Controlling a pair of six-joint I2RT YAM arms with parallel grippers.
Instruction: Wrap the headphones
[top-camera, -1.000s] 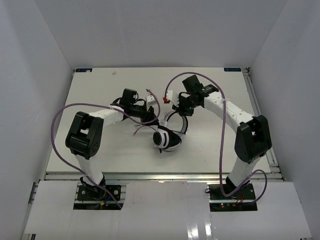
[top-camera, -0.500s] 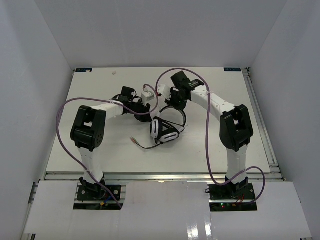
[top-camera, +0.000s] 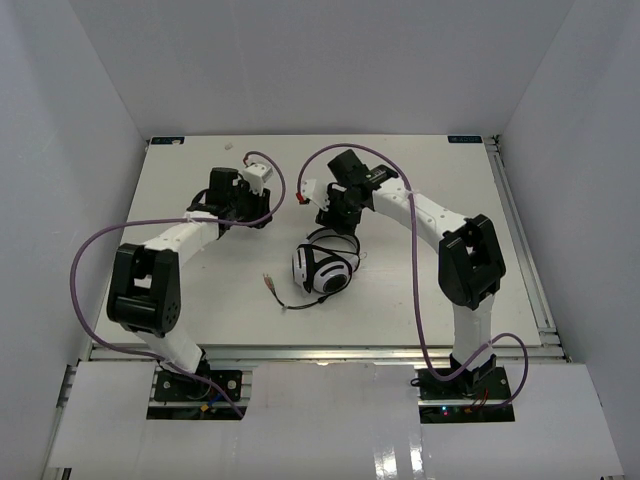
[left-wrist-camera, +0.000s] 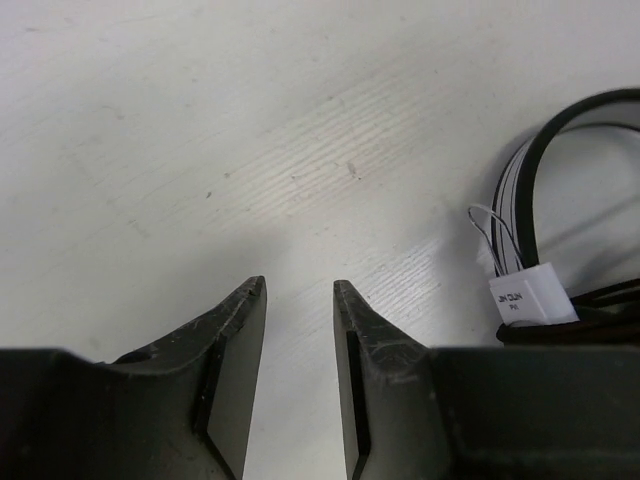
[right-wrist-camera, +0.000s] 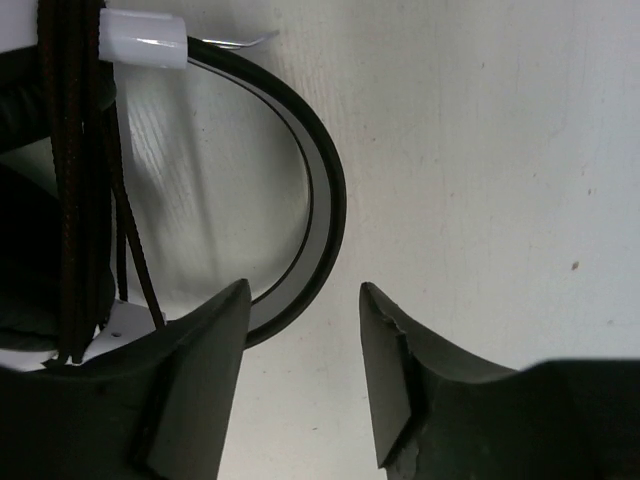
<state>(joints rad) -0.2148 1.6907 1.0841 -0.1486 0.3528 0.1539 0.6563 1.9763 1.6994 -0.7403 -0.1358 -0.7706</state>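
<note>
**Top external view.** The headphones (top-camera: 322, 270) lie on the table (top-camera: 420, 270) about midway between its left and right edges, slightly toward the near edge. The two cups sit close together, and the headband (top-camera: 340, 238) arches toward the far edge. The thin black cord (top-camera: 290, 304) trails off toward the left edge, and its loose plug end lies on the table just left of the cups. The left tool (top-camera: 258, 212) hangs over the table to the far-left of the headphones, apart from them. The right tool (top-camera: 335, 218) hangs directly over the headband.

**Left wrist view.** The left tool (left-wrist-camera: 298, 285) has its two fingers set a narrow gap apart. Only bare table shows between them, and they hold nothing. At the right edge of the view lies a curved black-and-white strip, seemingly part of the headband (left-wrist-camera: 525, 170), with a small white block beside it.

**Right wrist view.** The right tool (right-wrist-camera: 305, 290) is parted wider and is also empty. The headband (right-wrist-camera: 325, 200) curves past beyond the tip of the finger on the left of the view, not between the fingers. At the far left of the view, several strands of the cord (right-wrist-camera: 75, 180) run bunched alongside a black ear pad (right-wrist-camera: 25, 260).
</note>
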